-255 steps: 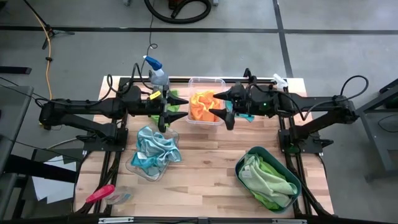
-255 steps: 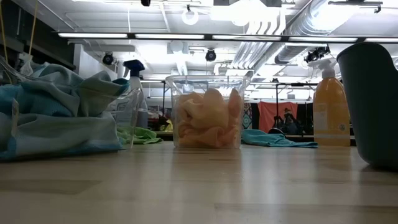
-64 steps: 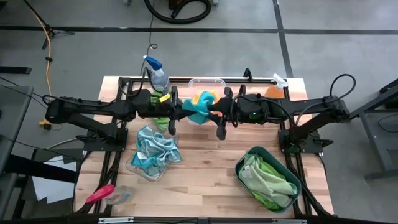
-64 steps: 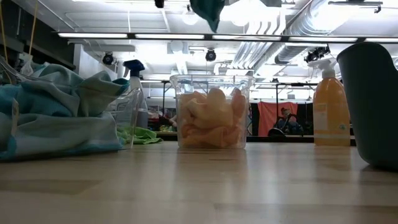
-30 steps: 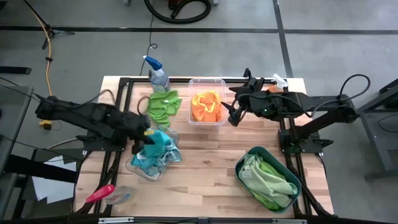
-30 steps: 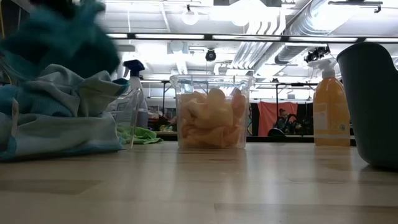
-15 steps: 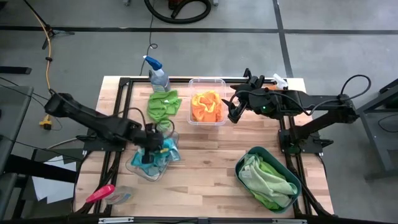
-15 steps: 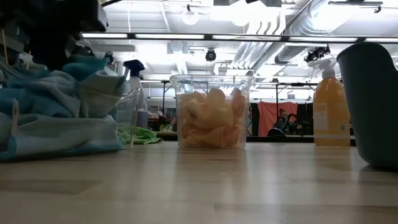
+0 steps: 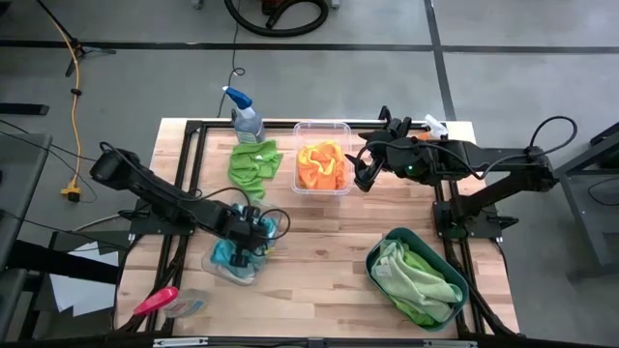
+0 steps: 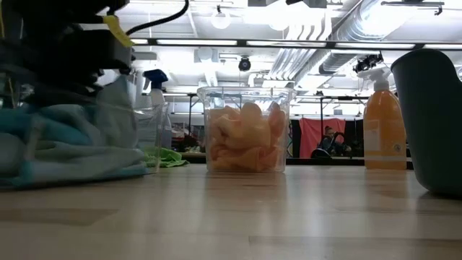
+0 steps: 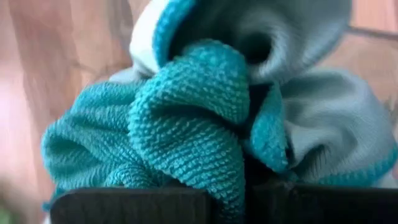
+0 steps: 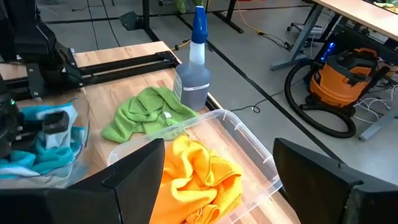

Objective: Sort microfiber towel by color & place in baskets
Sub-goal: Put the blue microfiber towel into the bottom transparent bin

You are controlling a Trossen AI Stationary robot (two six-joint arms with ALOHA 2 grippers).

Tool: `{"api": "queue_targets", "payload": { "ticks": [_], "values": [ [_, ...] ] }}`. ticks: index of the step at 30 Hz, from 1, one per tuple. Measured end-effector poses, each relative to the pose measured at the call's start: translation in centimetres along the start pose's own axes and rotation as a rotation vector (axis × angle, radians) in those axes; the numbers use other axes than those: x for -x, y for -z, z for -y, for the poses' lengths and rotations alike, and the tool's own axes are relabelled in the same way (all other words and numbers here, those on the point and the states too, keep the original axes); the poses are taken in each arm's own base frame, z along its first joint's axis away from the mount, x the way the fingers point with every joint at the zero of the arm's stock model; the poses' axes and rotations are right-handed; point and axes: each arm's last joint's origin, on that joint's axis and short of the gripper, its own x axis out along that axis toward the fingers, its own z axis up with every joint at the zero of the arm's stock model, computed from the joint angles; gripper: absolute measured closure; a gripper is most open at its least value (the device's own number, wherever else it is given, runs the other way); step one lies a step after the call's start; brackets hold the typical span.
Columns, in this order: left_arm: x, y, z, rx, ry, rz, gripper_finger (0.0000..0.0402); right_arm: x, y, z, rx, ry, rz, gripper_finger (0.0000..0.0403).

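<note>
1. The left tool [image 9: 244,242] is pressing down into the clear shallow dish [image 9: 217,265] near the worktop's front left corner, its fingers clamped together on a blue towel [image 11: 186,118], which fills the left wrist view.
2. The step in hand looks like the delivery of that blue towel onto the blue pile [image 10: 65,148] already in the dish; the cloth is not yet let go.
3. The right tool [image 9: 363,174] is hanging beside the clear deep tub [image 9: 340,129] at the middle of the rear edge, fingers [image 12: 134,171] spread wide apart and holding nothing.
4. Orange towels [image 9: 319,164] are lying in that tub, and green towels [image 9: 418,275] are filling the dark teal basin [image 9: 373,259] toward the front right corner.
5. One loose green towel [image 9: 253,160] is lying on the worktop between the tub and a spray bottle [image 9: 246,114] at the rear edge.
6. Next, the left tool probably needs to part its fingers and lift clear; the low view is too blocked by the arm and cloth to show whether the cloth is fully seated.
7. After that, the loose green towel would need carrying across to the teal basin.
</note>
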Motion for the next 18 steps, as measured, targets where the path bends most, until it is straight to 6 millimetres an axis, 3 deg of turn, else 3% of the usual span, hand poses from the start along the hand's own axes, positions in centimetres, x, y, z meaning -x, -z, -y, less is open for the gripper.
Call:
{"api": "queue_targets", "payload": {
  "ticks": [7,18],
  "values": [
    [-0.2,-0.5,0.1,0.079,0.014,0.064,0.0384,0.0,0.1,0.0,-0.011,0.001,-0.008,0.0105],
    [2.2,0.1,-0.1,0.122,0.058,0.102,0.0288,0.0,0.1,0.0,-0.009,0.001,-0.009,0.0105]
  ]
}}
